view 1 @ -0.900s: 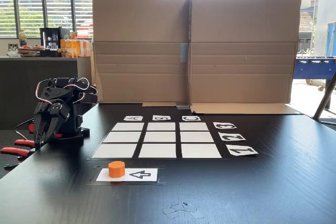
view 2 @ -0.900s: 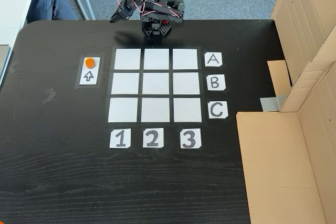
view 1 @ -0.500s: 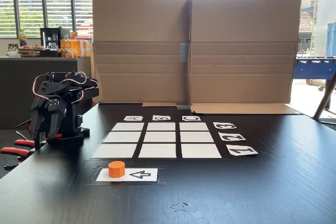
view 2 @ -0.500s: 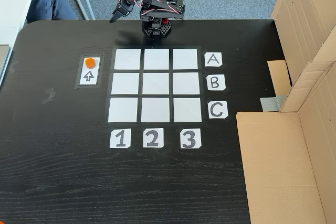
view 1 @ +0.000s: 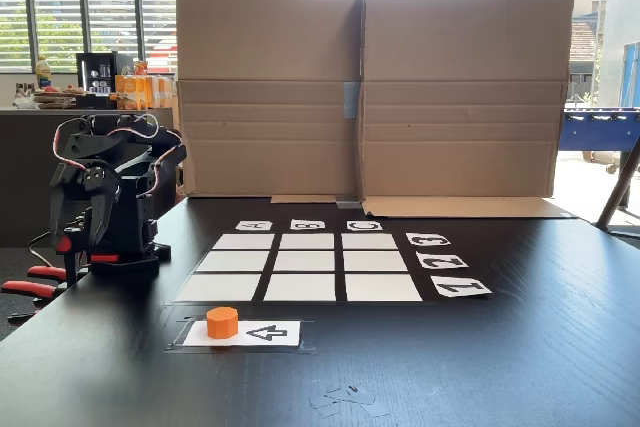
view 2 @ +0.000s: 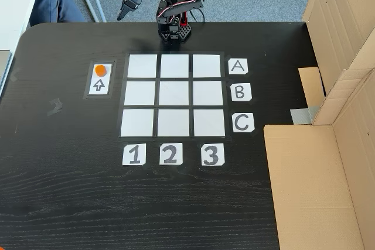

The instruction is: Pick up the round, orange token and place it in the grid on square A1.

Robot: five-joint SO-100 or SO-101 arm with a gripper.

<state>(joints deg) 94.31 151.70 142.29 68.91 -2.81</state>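
Token point(view 1: 222, 322) sits on the left end of the white arrow card point(view 1: 262, 333), front-left of the grid point(view 1: 300, 268) in the low fixed view; arrow head points at it. Nothing touches it. In the top-down fixed view token point(view 2: 101, 69) is left of square A1 point(view 2: 142, 66), black gap between. All nine cells bare. Labels A B C point(view 2: 239, 93) and 1 2 3 point(view 2: 170, 154) flank the grid. Arm base at the worktop point(view 1: 520, 367) edge, beyond the A row. End effector point(view 1: 83, 252) hangs tip-down off the worktop, carrying nothing; fingers are part open. Cardboard boxes point(view 1: 370, 92) at the far end.
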